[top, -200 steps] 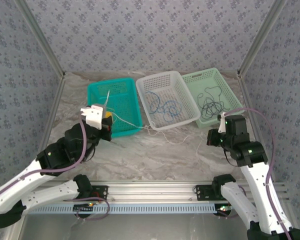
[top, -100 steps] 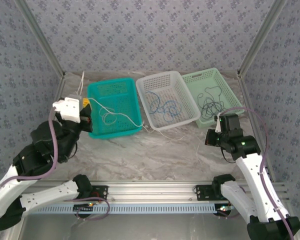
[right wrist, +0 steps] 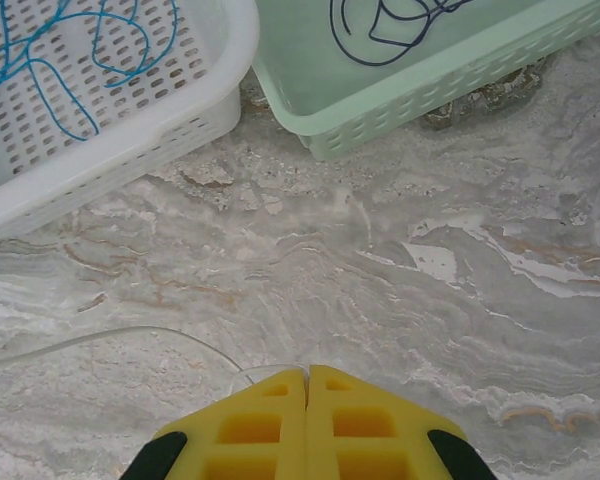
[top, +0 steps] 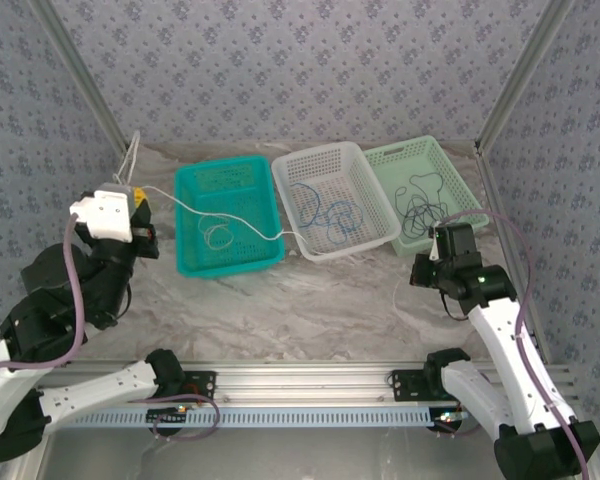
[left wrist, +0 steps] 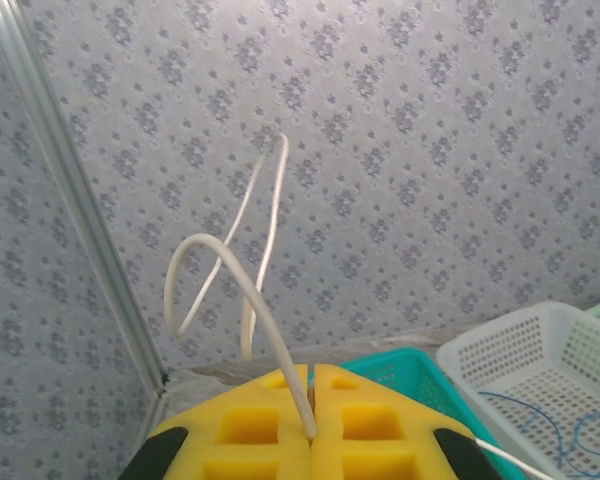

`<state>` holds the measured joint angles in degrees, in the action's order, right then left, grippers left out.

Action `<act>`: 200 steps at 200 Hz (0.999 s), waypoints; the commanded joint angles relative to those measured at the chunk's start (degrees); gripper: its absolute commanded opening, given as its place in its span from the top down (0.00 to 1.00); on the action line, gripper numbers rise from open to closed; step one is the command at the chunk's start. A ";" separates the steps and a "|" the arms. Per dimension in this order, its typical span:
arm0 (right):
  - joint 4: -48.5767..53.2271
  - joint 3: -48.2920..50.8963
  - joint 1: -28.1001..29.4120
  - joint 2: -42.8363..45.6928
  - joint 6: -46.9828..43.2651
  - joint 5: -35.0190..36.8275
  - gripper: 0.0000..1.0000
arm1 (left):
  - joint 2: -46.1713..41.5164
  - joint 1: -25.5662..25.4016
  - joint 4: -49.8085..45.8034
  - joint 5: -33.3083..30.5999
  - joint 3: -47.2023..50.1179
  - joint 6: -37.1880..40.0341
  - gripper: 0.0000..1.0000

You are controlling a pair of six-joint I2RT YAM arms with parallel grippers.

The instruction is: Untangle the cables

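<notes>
The left gripper (top: 138,205), raised near the table's far-left corner, has its yellow pads pressed together on the thin, floppy pale cable (top: 242,224). From that pinch the pale cable runs rightward in a long line across the teal plastic basket (top: 230,268), leaving a small loop inside it, then ends at the near edge of the white basket, well short of the right gripper (top: 423,272) near the right edge. That gripper's jaws are closed; a separate thin strand reaches their tips, but whether it is nipped I cannot tell. The bright blue cable (top: 330,215) lies in the white perforated basket (top: 350,247), the black cable (top: 420,205) in the pale green basket (top: 412,149). The next pull likely turns on this left-to-right axis, and the left arm has the sure hold
</notes>
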<state>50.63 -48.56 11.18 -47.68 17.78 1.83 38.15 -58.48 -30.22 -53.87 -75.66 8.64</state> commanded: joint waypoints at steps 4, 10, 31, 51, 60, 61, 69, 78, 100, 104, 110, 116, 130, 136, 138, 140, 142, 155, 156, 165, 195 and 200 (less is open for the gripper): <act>-0.09 -1.17 0.42 -0.11 -1.11 3.05 1.00 | -0.67 0.47 1.70 -4.85 -2.38 4.51 1.00; 0.06 -1.25 0.41 -0.20 -0.95 3.77 1.00 | -0.79 0.47 2.51 -5.71 -2.59 5.54 1.00; 0.16 -1.63 0.42 -0.44 -1.28 3.40 1.00 | -1.41 0.47 4.70 -6.24 -3.36 8.56 1.00; 0.44 -1.63 0.41 -1.04 -0.78 5.03 1.00 | -1.15 0.47 5.79 -8.44 -4.72 11.86 1.00; 0.82 -1.67 0.30 -1.43 -0.30 5.70 1.00 | -1.40 0.49 6.62 -8.72 -5.15 13.20 1.00; 0.85 -1.70 0.32 -1.53 -0.30 5.76 1.00 | -1.45 0.48 6.73 -8.67 -5.17 13.35 1.00; 1.04 -1.72 0.33 -1.88 -0.12 6.14 1.00 | -1.90 0.47 7.53 -8.63 -5.45 14.12 1.00; 1.14 -1.86 0.23 -2.44 -0.03 6.34 1.00 | -2.48 0.49 8.68 -8.69 -5.59 15.23 1.00; 1.50 -2.26 -0.15 -3.40 0.06 7.19 1.00 | -3.54 0.47 10.13 -8.34 -6.12 17.50 1.00; 1.49 -2.33 -0.11 -3.49 0.02 7.37 1.00 | -3.72 0.47 10.09 -8.22 -6.23 17.53 1.00; 1.58 -2.41 -0.27 -3.52 0.00 7.53 1.00 | -3.79 0.47 10.01 -8.02 -6.38 17.58 1.00; 1.69 -2.53 -0.36 -3.52 0.00 7.73 1.00 | -3.79 0.47 9.67 -8.07 -6.71 17.63 1.00; 1.17 -2.97 -0.54 -2.99 -0.73 6.18 1.00 | -4.04 0.47 9.36 -6.93 -6.70 17.11 1.00; 0.41 -3.04 -0.44 -2.55 -1.08 4.42 1.00 | -4.22 0.47 9.22 -5.65 -6.32 16.28 1.00; 0.29 -2.97 -0.43 -2.36 -1.02 3.65 1.00 | -4.22 0.47 9.15 -5.11 -6.16 16.00 1.00; -0.04 -3.00 -0.45 -2.10 -1.00 3.17 1.00 | -4.27 0.47 9.13 -4.78 -5.99 15.78 1.00; -0.37 -2.90 -0.39 -1.92 -0.99 2.41 1.00 | -4.19 0.47 9.12 -4.45 -5.88 15.61 1.00; -2.70 -2.36 -0.10 -0.32 -1.60 -3.18 1.00 | -3.17 0.47 8.26 -2.92 -5.40 14.47 1.00; -2.94 -2.26 -0.02 -0.27 -1.69 -3.64 1.00 | -3.08 0.51 8.16 -2.83 -5.39 14.43 1.00; -4.58 -1.69 0.35 0.77 -2.14 -6.90 1.00 | -1.84 0.47 7.60 -1.54 -4.97 14.06 1.00; -6.51 -0.93 2.10 3.01 -3.29 -11.79 1.00 | 1.86 0.47 7.27 1.77 -3.67 13.68 1.00; -6.51 -0.93 2.26 3.19 -3.63 -12.35 1.00 | 2.15 0.47 7.45 2.32 -3.28 13.58 0.99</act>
<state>46.33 -49.43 12.40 -45.87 16.36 -4.47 36.93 -58.43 -22.50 -55.59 -80.51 23.03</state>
